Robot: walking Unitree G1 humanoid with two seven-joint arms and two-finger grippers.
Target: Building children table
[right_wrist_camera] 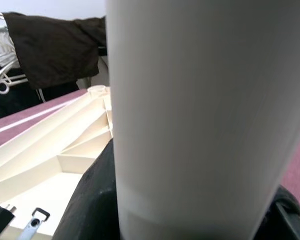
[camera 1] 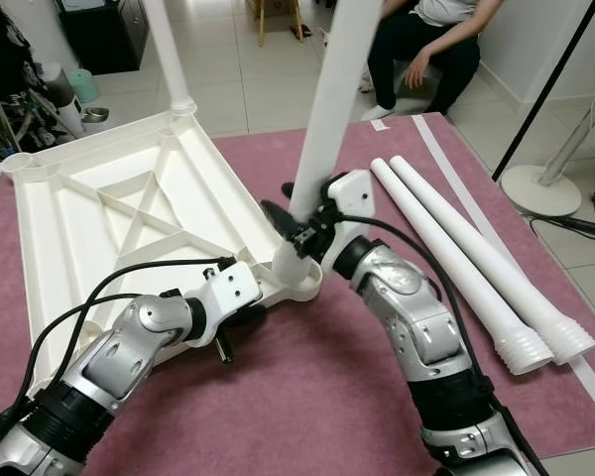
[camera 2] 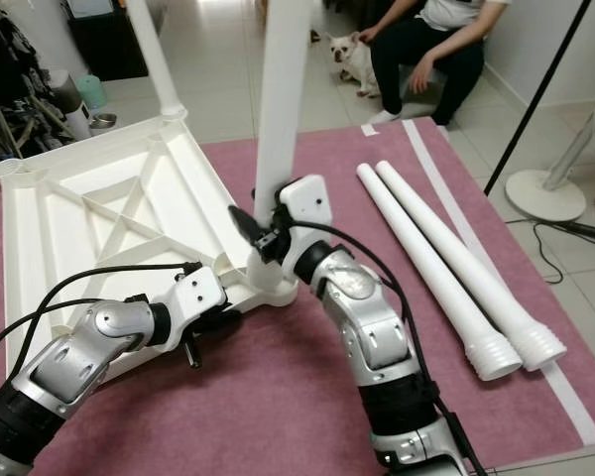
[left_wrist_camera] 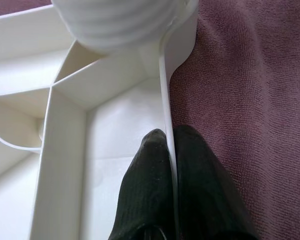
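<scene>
Tabletop point(camera 1: 99, 213), white and upside down, lies on a purple rug point(camera 1: 307, 397). Its ribs face up. One leg point(camera 1: 169, 55) stands in the corner at 12 o'clock. Another leg point(camera 1: 332, 109) stands a bit tilted in the near corner socket point(camera 1: 297, 278).

The right gripper point(camera 1: 299, 226) has its fingers point(right_wrist_camera: 90, 200) clenched around the low part of this leg, just above the socket.

The left gripper point(left_wrist_camera: 167, 150) has its fingers point(left_wrist_camera: 145, 185) clenched on the thin rim of the tabletop, one finger inside and one outside, at 9 o'clock from the socket.

Two more legs point(camera 1: 476, 268) lie side by side on the rug at 3 o'clock, touching each other, well apart from the tabletop.

A person point(camera 1: 426, 50) sits at 1 o'clock, beyond the rug, with a small dog point(camera 2: 352, 59) beside them. A fan base point(camera 1: 540, 188) stands on the floor at 2 o'clock.
</scene>
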